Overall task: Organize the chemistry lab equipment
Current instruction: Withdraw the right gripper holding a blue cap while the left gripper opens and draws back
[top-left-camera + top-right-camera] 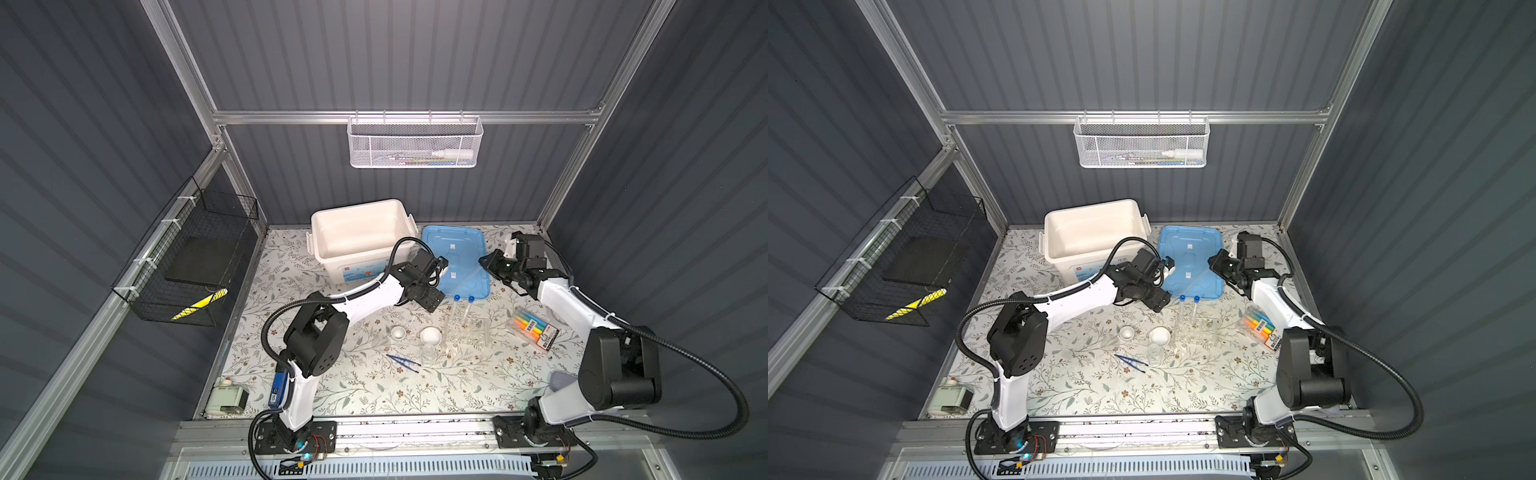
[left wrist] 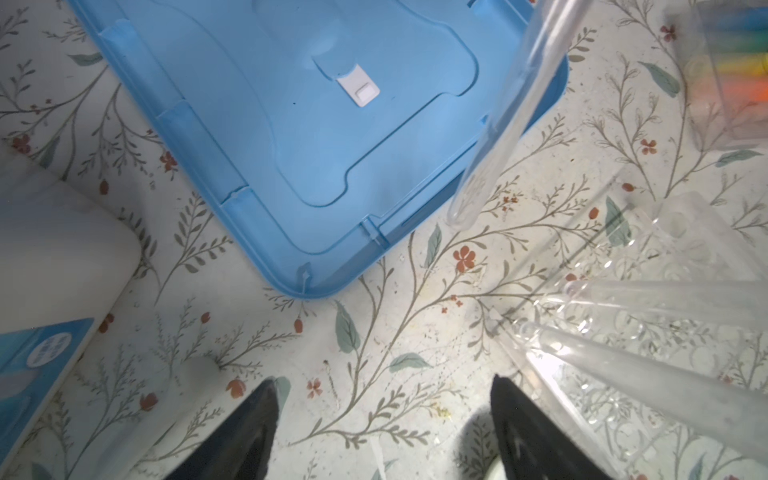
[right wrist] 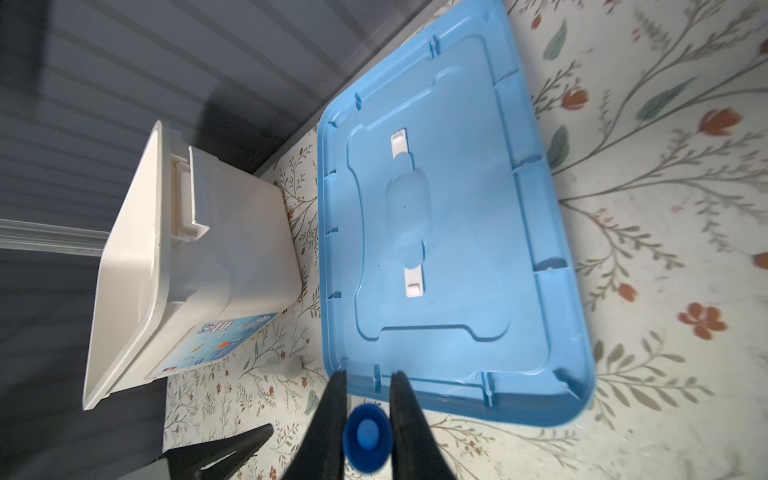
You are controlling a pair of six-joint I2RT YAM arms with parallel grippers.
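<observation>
At the worktop's back edge stands the white bin; its blue front label carries writing too small to read. The left gripper hangs spread wide, grasping nothing, just beside the clear rack, where two test tubes stand upright. The right gripper is clenched on a third tube, tilted over a near corner of the blue lid. The label on the highlighter pack is unreadable.

1. Smooth, faintly glossy blue plastic: lid.
2. Opaque white plastic, satin sheen: bin.
3. Clear, shiny wall: test tube; smooth blue plastic cap.
4. Transparent glossy plastic: rack.
5. Matt floral-printed covering, faintly speckled: desk.
6. Matt black finish: left tool.
7. White-coated metal mesh: basket.
</observation>
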